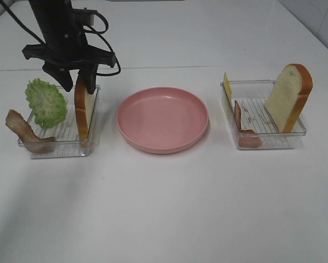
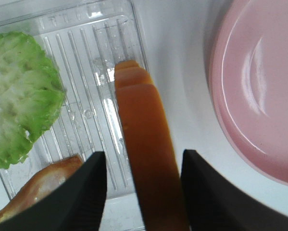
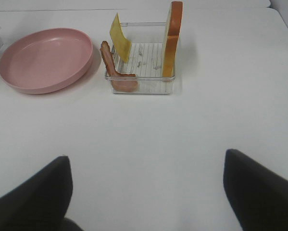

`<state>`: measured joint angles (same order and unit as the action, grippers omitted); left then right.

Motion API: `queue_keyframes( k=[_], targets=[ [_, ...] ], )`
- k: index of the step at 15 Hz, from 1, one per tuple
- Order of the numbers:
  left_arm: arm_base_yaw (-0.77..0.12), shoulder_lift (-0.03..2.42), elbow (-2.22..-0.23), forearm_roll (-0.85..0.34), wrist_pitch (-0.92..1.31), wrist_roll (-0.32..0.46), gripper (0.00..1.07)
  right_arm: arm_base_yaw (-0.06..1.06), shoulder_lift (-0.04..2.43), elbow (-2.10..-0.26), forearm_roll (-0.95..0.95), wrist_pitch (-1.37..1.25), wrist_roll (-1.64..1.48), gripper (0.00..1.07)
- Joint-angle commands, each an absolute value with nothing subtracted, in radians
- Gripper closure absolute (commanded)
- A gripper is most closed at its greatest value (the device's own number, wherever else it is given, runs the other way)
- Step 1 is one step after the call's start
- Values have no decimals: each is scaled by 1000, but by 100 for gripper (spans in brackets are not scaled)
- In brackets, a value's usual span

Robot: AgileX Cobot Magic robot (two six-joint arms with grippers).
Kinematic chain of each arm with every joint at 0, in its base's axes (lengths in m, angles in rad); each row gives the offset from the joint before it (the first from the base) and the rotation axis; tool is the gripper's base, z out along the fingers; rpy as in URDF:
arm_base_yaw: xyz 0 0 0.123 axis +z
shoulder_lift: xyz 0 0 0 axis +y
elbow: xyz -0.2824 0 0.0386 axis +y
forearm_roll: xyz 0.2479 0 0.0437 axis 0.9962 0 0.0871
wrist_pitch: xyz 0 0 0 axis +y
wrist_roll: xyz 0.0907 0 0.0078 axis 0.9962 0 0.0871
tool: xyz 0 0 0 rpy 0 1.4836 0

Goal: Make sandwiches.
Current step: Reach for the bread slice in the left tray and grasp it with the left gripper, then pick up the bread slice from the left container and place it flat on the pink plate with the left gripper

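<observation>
Exterior high shows 2 bread slices (image 1: 81, 112) (image 1: 288, 96), 2 trays (image 1: 57, 152) (image 1: 273, 144), 1 plate (image 1: 162, 118).

- Robot test lab, staged bench setup.
- A plain white counter (image 1: 164, 208) carries everything.
- A black, cabled robot arm (image 1: 57, 22) hangs over it.
- Toy bread slice (image 1: 287, 96) stands in clear right tray (image 1: 278, 141); left tray (image 1: 59, 148) holds more toy food; pink plate (image 1: 164, 118) between.

You have a plain white bench (image 1: 164, 219) filling the view. Behind the pink plate (image 1: 162, 118) a faint seam (image 1: 169, 68) crosses it. Far right of the plate, a pale tiled surface (image 1: 323, 13) shows. The light is soft and even.
</observation>
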<state>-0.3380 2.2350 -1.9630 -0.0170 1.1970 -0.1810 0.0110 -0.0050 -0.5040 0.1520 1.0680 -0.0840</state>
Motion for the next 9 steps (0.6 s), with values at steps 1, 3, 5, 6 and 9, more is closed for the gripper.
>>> queue_keyframes(
  k=[1, 3, 5, 6, 9],
  targets=[
    [-338, 2245, -1963, -16, 1211, -189, 84, 6, -19, -501, 154, 1059, -77, 27],
    [-338, 2245, -1963, -16, 1209, -189, 105, 6, -19, -501, 154, 1059, -77, 27],
    [-338, 2241, -1963, -12, 1199, -193, 107, 6, -19, -501, 154, 1059, -77, 27],
    [-338, 2216, -1963, -12, 1206, -203, 107, 6, -19, -501, 154, 1059, -77, 27],
    [-338, 2146, -1965, -18, 1207, -202, 107, 6, -19, -501, 154, 1059, -77, 27]
  ],
)
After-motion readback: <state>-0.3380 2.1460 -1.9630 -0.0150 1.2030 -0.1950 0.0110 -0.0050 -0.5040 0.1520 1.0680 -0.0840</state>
